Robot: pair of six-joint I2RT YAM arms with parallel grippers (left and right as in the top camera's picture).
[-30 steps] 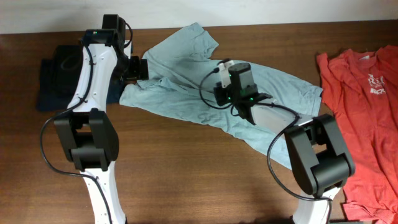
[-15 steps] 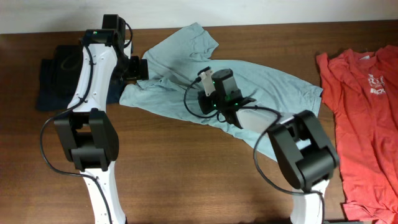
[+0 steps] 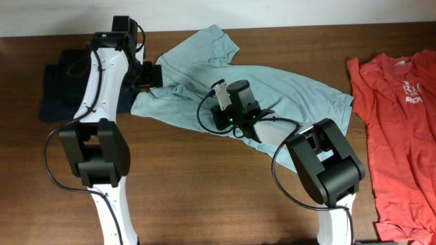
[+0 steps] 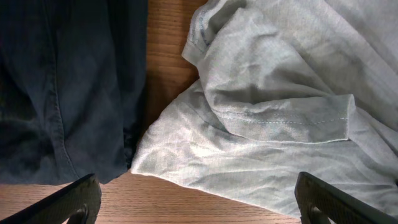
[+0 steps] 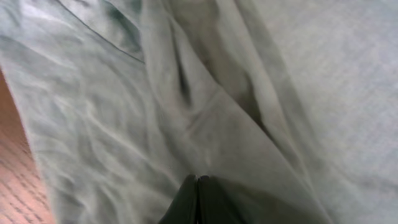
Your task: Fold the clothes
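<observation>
A pale grey-blue T-shirt [image 3: 293, 88] lies crumpled across the middle of the table. My left gripper [image 3: 155, 75] hovers open over its left sleeve edge [image 4: 280, 118], with bare wood between the fingers [image 4: 81, 196]. A dark navy garment [image 4: 62, 81] lies just left of that edge. My right gripper [image 3: 216, 114] is shut, its tips [image 5: 197, 186] pressed together low over the wrinkled shirt cloth [image 5: 261, 74]; I see no fold between them. A red-orange T-shirt [image 3: 395, 122] with white print lies flat at the far right.
The navy garment [image 3: 65, 82] sits at the back left beside the left arm. The brown wooden table [image 3: 204, 197] shows bare wood along the front. Both arm bases stand near the front edge.
My right gripper has slid leftward over the pale shirt, from its centre toward its left part, staying shut. The left arm and gripper have not moved.
</observation>
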